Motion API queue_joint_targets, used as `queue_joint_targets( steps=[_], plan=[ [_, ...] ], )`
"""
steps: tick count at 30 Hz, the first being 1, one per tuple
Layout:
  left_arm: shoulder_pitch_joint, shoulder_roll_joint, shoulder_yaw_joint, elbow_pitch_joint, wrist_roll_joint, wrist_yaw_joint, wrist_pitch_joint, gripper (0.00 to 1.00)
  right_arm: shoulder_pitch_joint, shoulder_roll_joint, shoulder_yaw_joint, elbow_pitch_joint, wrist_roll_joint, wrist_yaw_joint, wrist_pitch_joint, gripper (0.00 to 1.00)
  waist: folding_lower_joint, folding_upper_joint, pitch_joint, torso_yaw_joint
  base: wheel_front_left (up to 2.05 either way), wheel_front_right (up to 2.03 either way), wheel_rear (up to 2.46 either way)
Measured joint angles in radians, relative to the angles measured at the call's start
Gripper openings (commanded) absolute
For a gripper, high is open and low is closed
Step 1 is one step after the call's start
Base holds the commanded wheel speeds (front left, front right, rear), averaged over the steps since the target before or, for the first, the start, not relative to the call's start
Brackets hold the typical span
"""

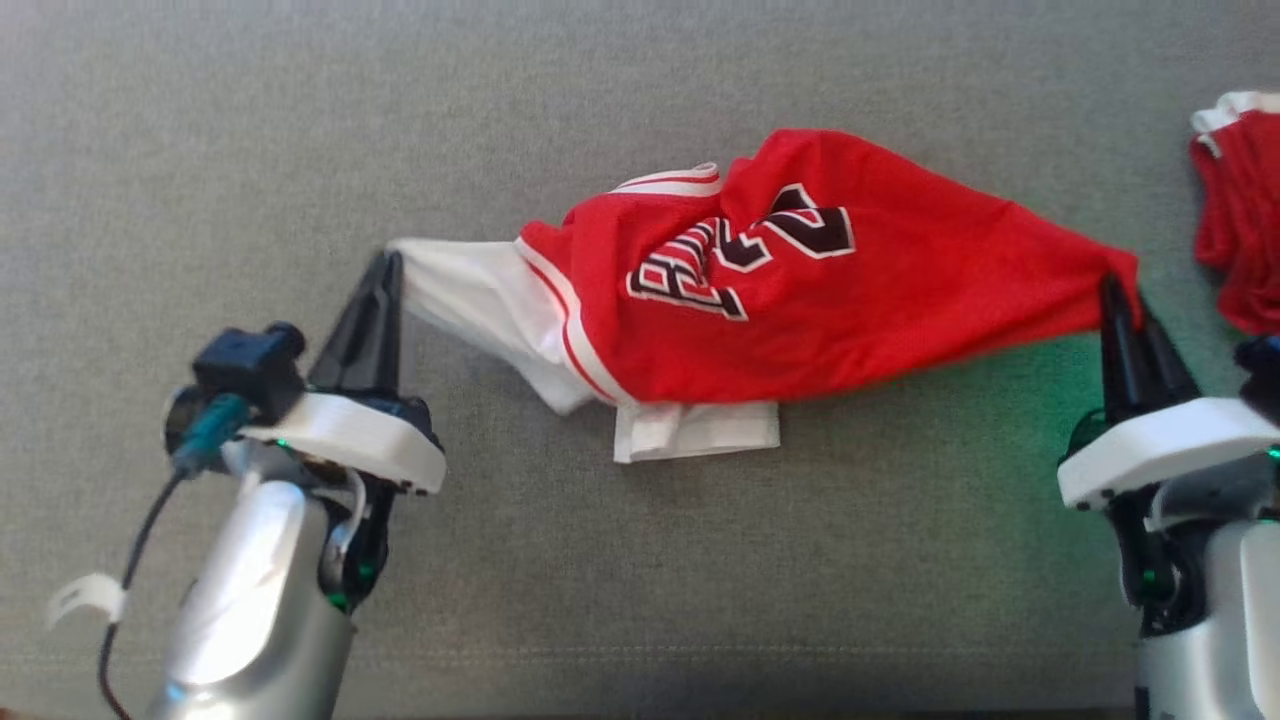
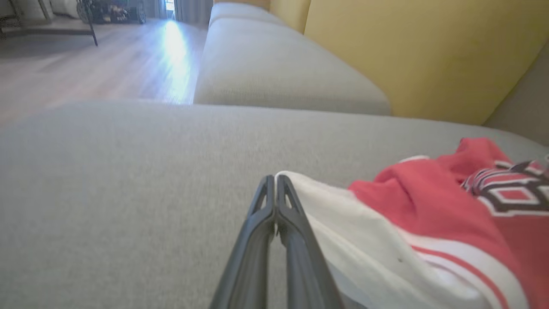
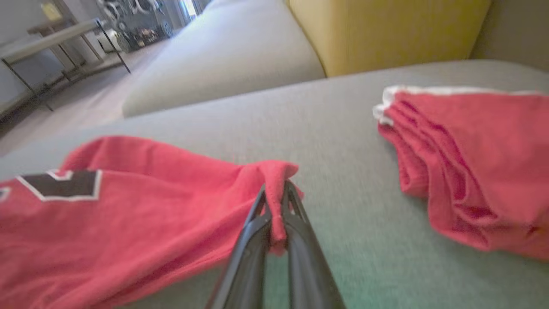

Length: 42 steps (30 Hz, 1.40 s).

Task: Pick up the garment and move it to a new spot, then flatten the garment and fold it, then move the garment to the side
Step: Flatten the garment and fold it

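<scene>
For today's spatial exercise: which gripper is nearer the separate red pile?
Right. The right gripper is just beside the red pile, pinching the jersey at its red end; the left gripper holds its white end, far off.

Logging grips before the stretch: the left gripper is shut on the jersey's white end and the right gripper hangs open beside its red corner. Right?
Not quite. The right gripper is shut on the red corner of the jersey, as the right wrist view shows. The left gripper is shut on the white end.
</scene>
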Motion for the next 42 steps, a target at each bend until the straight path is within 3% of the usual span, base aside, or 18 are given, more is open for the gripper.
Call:
queue_joint_targets(
  steps=[13, 20, 25, 33, 42],
  plan=[
    [0.020, 0.017, 0.102, -0.368, -0.006, 0.042, -0.001, 0.00, -0.102, -0.003, -0.002, -0.252, 0.040, 0.000, -0.045, 0.00, 0.0000, 0.0000, -0.127, -0.016, 0.00, 0.00, 0.00],
    [-0.102, 0.043, 0.132, -0.542, -0.001, 0.065, 0.028, 0.00, -0.184, -0.048, -0.016, -0.384, 0.044, 0.000, -0.010, 0.00, 0.0000, 0.0000, -0.187, -0.020, 0.00, 0.00, 0.00],
    [-0.172, 0.059, 0.131, -0.614, 0.010, 0.065, 0.074, 0.00, -0.208, -0.062, -0.030, -0.413, 0.064, 0.000, 0.028, 0.00, -0.0001, 0.0000, -0.201, -0.025, 0.00, 0.00, 0.00],
    [-0.312, 0.043, 0.115, -0.438, -0.035, 0.037, 0.097, 0.00, -0.319, -0.063, -0.053, -0.269, 0.134, 0.000, 0.041, 0.00, -0.0001, 0.0000, -0.149, -0.027, 0.00, 0.00, 0.00],
    [-0.781, 0.020, 0.112, -0.003, -0.031, -0.001, 0.052, 0.00, -0.786, -0.104, 0.058, 0.044, 0.189, 0.000, -0.039, 0.00, 0.0000, 0.0000, -0.043, -0.033, 0.00, 0.00, 0.00]
  ],
)
